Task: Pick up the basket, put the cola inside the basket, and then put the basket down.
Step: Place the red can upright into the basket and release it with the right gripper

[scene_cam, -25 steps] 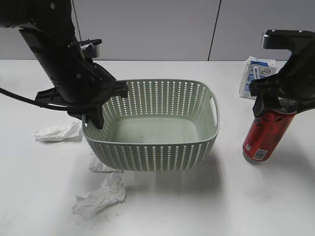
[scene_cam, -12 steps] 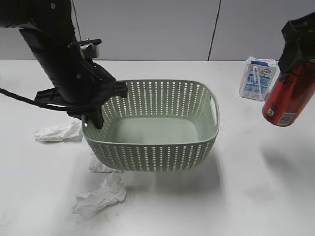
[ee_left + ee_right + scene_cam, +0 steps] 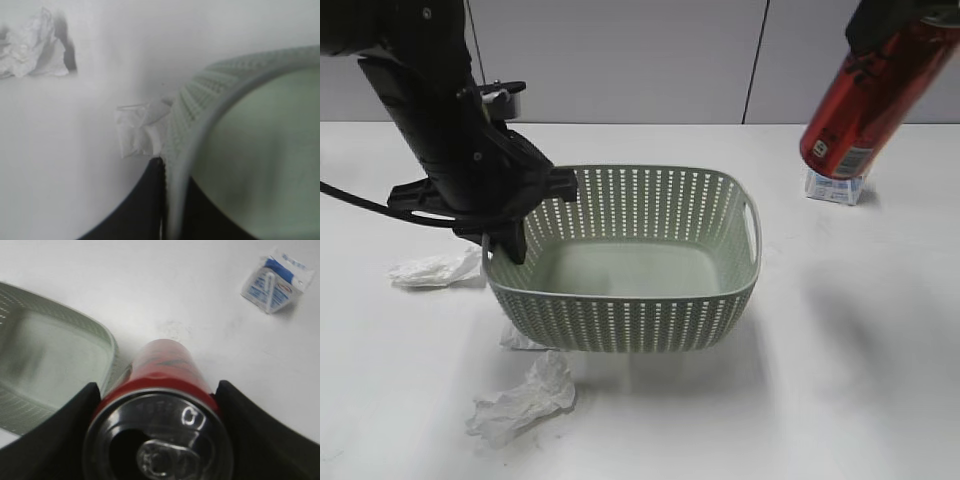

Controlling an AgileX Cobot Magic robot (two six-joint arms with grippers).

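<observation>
The pale sage-green basket [image 3: 630, 300] with slotted walls sits mid-table, empty inside. My left gripper [image 3: 510, 235] is shut on its left rim; the left wrist view shows the rim [image 3: 200, 115] pinched between my fingers [image 3: 172, 200]. My right gripper [image 3: 890, 20] is shut on the red cola can [image 3: 865, 95] and holds it tilted, high in the air to the right of the basket. In the right wrist view the can's silver top [image 3: 160, 435] sits between my fingers, with the basket's right end [image 3: 55, 360] below at the left.
A small white-and-blue milk carton [image 3: 835, 186] [image 3: 277, 280] stands at the back right, partly behind the can. Crumpled white paper lies left of the basket [image 3: 438, 268], at its front left [image 3: 523, 398], and under its edge [image 3: 137, 130].
My right gripper has lifted the cola can off the table, up and to the left toward the basket, tilting it. The basket and left gripper have barely shifted.
</observation>
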